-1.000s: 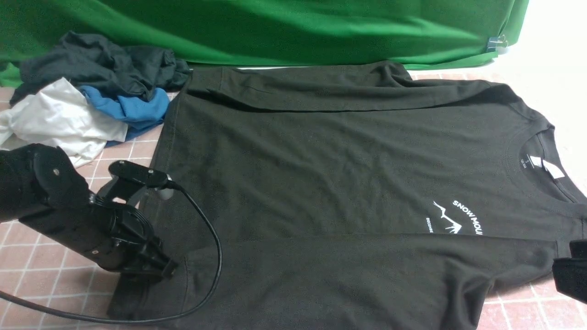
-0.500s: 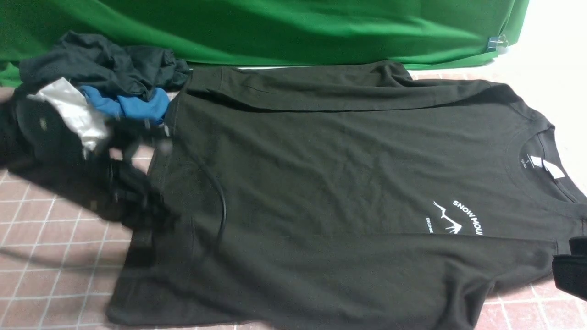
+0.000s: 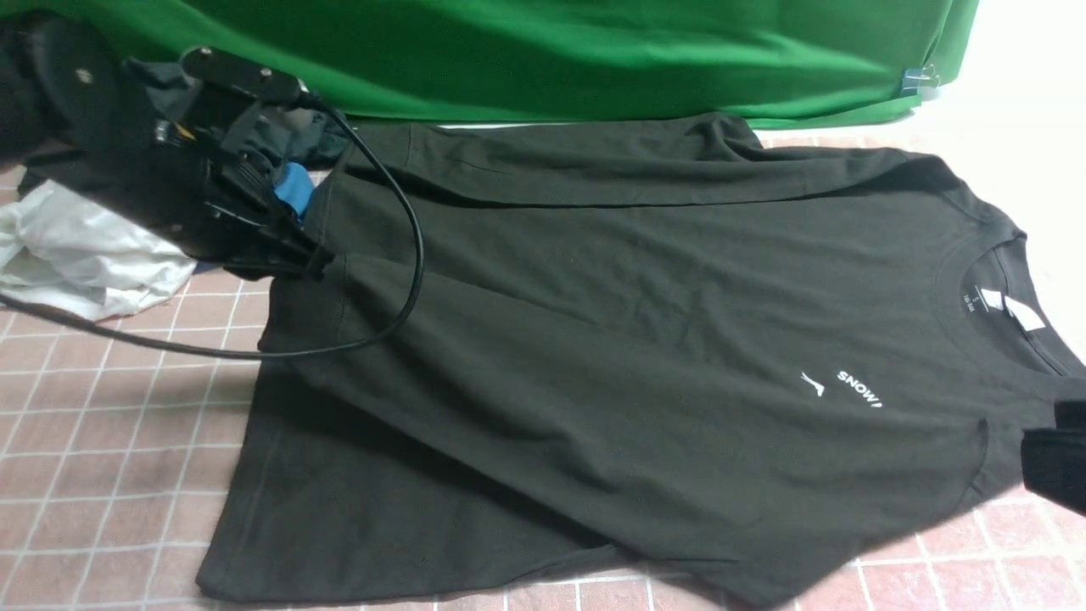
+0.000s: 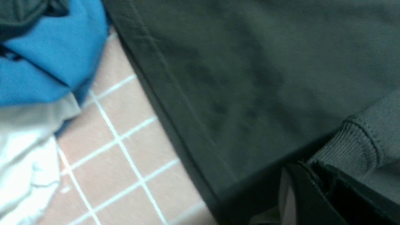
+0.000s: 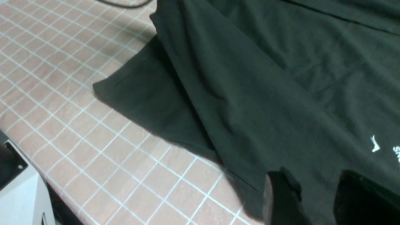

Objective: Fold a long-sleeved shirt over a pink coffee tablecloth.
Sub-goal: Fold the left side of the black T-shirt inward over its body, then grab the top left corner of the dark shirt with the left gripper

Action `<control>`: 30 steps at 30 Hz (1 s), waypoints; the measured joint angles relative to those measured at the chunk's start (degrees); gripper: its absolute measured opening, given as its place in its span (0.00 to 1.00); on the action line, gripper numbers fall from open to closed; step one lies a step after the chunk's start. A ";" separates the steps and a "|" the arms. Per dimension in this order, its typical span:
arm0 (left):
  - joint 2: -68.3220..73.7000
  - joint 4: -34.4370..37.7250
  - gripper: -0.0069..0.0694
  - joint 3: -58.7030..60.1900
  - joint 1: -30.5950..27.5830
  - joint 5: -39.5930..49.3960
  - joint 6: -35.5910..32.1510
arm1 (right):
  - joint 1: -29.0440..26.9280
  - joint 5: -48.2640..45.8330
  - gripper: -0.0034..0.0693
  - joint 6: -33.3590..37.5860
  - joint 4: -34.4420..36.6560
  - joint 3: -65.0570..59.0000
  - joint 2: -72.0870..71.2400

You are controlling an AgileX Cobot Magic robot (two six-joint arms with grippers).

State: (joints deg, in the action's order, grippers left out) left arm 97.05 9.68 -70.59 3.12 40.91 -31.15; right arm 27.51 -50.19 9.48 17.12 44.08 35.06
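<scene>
Change: the left gripper (image 3: 310,259) is now up over the middle of the long-sleeved shirt's left hem; a second ago it was low at the near-left hem.
Sleeve: the near sleeve, which was lying along the near edge, is now stretching diagonally across the body and covering half of the white chest print (image 3: 857,386).
Left gripper: its jaws are pinching together on the ribbed sleeve cuff (image 4: 353,147), holding it just above the shirt's hem side.
Right gripper (image 3: 1052,471): it is staying at the near-right shoulder; its fingers are hovering part open above the shirt, not clamping it.
Meaning for the task: the near sleeve is being folded inward, so the fold looks to be in an early stage; the cuff is not yet laid down.
Shirt's place: it is lying spread across the middle of the pink coffee tablecloth (image 3: 102,441), collar toward the right edge, far sleeve already folded in along the far edge.
Surface: the tablecloth is showing bare along the near and left edges.
Room: a green backdrop cloth (image 3: 551,51) is hanging behind; a pile of white (image 3: 76,255), blue (image 3: 293,182) and dark garments is sitting at the far-left corner.
</scene>
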 joint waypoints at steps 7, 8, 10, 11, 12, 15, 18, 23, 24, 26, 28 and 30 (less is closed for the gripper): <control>9.45 -2.97 0.16 -4.67 0.00 -3.36 2.87 | 0.00 1.04 0.38 -0.19 0.00 0.00 0.00; 10.54 -3.45 0.17 -5.15 0.00 -3.48 3.20 | 0.00 1.44 0.38 -0.25 0.00 0.00 0.00; 12.96 -4.91 0.23 -6.98 0.00 -3.43 4.02 | 0.00 2.60 0.38 -2.01 -0.13 0.00 0.00; 13.13 -4.91 0.24 -7.13 0.00 -3.34 4.12 | 0.00 2.72 0.38 -2.26 -0.21 0.00 0.00; 13.88 -5.50 0.30 -7.79 0.00 -2.94 4.82 | 0.00 3.45 0.38 -4.26 -0.80 0.00 0.00; 14.33 -6.18 0.49 -8.72 0.00 -2.01 7.66 | 0.00 4.44 0.38 -9.48 -3.05 0.00 0.54; 13.71 -6.32 0.69 -9.98 0.00 -0.42 10.57 | 0.00 4.68 0.42 -13.94 -7.96 0.05 2.36; 10.60 -4.33 0.79 -10.48 0.21 -4.18 2.88 | 0.00 3.78 0.56 -17.15 -14.94 2.48 6.10; 10.25 -4.17 0.77 -10.63 0.45 -6.13 0.26 | 0.00 3.34 0.58 -17.39 -15.73 3.43 6.95; 10.31 -4.11 0.70 -11.34 1.16 -11.53 -4.84 | 0.00 2.87 0.60 -17.45 -17.12 5.78 8.62; 11.68 -4.11 0.62 -13.07 1.86 -14.13 -9.23 | 0.00 2.71 0.60 -17.01 -17.73 7.60 9.86; 14.19 -4.11 0.56 -15.46 2.25 -15.02 -12.77 | 0.00 2.65 0.60 -16.46 -17.92 8.89 11.00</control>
State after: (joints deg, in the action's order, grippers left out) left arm 111.25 5.56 -86.05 5.37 25.89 -43.92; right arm 27.51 -47.54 -6.98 -0.80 52.98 46.05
